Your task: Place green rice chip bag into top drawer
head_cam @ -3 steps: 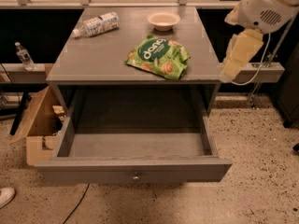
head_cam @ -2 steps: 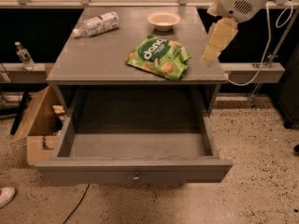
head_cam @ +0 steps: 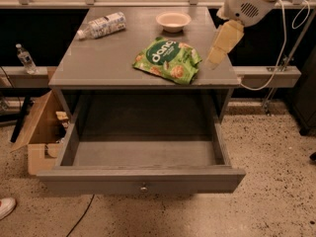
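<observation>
Swung in closer: gripper (head_cam: pixel 216 59) hovering just right of green rice chip bag (head_cam: pixel 168 60), grip state unclear; bag ungrasped, top drawer (head_cam: pixel 98 179) open below.

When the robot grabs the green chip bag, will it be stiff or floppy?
Probably floppy: the green rice chip bag looks crinkly and puffy, so it may sag and crunch. It likely weighs little and, lying flat, shouldn't roll. The gripper hovers just beside it.
</observation>
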Robot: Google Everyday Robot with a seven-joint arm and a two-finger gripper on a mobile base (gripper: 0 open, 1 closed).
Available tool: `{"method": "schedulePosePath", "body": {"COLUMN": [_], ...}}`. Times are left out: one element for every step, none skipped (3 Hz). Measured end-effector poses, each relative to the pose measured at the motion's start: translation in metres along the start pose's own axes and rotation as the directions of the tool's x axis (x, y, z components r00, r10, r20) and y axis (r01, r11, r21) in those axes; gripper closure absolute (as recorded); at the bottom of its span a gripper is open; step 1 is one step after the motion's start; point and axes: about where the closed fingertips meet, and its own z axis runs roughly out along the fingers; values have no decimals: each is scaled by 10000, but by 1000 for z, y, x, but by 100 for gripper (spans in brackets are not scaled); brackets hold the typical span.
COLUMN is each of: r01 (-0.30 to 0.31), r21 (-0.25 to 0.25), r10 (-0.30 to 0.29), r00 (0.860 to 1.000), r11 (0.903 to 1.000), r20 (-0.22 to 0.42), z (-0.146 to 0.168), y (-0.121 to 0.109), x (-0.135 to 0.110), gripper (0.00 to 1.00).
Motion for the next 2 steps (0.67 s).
{"method": "schedulePosePath", "body": {"r01": [-935,-1862], "r21": [-69,-328], "r10": [935,1866], "r00": [9955,9824], "r11": [9956,9820], "r20": [120,91], "z": [38,79], "y": [-26,-46], "x": [-6,-13], "gripper": [0,0]}}
